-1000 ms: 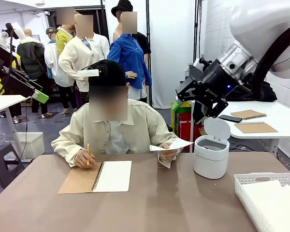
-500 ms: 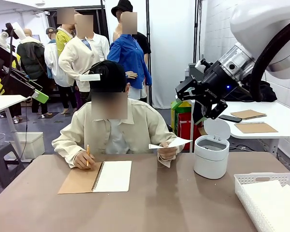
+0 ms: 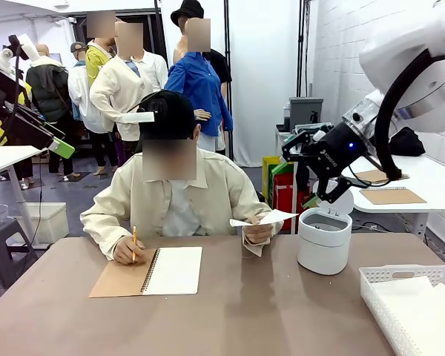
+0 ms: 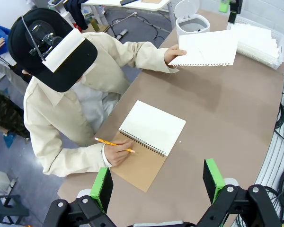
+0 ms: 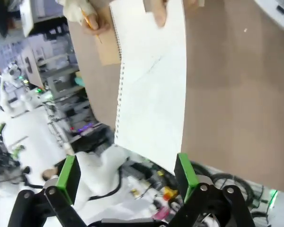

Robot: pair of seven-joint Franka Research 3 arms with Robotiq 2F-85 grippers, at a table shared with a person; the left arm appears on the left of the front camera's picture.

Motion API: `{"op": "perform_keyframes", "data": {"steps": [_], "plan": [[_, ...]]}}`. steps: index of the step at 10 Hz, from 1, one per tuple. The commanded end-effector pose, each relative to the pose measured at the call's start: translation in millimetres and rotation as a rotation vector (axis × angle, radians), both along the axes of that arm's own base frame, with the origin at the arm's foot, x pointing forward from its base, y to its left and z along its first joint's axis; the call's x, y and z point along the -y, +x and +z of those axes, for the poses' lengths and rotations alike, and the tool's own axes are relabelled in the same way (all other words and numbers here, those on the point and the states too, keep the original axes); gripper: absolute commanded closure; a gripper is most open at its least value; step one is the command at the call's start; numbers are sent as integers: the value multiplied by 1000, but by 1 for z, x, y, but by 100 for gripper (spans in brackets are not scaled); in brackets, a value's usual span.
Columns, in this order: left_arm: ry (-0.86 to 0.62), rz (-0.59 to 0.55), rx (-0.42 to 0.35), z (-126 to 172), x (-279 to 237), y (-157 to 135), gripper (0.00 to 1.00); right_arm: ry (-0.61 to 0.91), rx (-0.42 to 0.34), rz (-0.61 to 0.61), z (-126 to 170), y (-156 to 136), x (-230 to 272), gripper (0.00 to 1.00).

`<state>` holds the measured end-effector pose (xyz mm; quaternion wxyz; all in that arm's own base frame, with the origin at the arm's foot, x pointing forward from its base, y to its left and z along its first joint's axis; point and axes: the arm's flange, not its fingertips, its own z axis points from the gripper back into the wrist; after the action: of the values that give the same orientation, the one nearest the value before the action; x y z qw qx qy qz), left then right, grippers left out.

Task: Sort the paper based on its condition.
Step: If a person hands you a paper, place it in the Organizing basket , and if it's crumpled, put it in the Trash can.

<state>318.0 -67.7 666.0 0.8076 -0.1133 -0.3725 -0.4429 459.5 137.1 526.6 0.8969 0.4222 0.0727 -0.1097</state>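
Right gripper (image 3: 302,176) is hanging above the white bin (image 3: 324,241), just to its left. Its jaws are standing wide and gripping nothing. The person's hand (image 3: 257,233) is holding the paper (image 3: 261,219) flat in the air just left of the bin, below and left of the gripper, apart from it. In the right wrist view the sheet is lining up between the green pads (image 5: 68,172), farther out, with no contact. Left gripper (image 4: 157,182) is gaping wide too, empty, hovering well away from the bin, high up and far from the notebook (image 4: 149,135). The paper is sitting far ahead of it, beside the bin.
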Motion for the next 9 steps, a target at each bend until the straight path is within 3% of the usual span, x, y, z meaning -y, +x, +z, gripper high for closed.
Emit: {"op": "perform_keyframes", "data": {"steps": [1, 3, 6, 9], "plan": [[-3, -2, 0, 0, -1, 0, 0, 68, -88, -73, 3, 23, -1, 0], [-3, -2, 0, 0, -1, 0, 0, 12, -164, -94, -21, 38, 6, 0], [-3, -2, 0, 0, -1, 0, 0, -15, -206, -105, -56, 43, 9, 0], [-3, -2, 0, 0, -1, 0, 0, 58, -237, -100, -80, 44, -4, 0]]}}
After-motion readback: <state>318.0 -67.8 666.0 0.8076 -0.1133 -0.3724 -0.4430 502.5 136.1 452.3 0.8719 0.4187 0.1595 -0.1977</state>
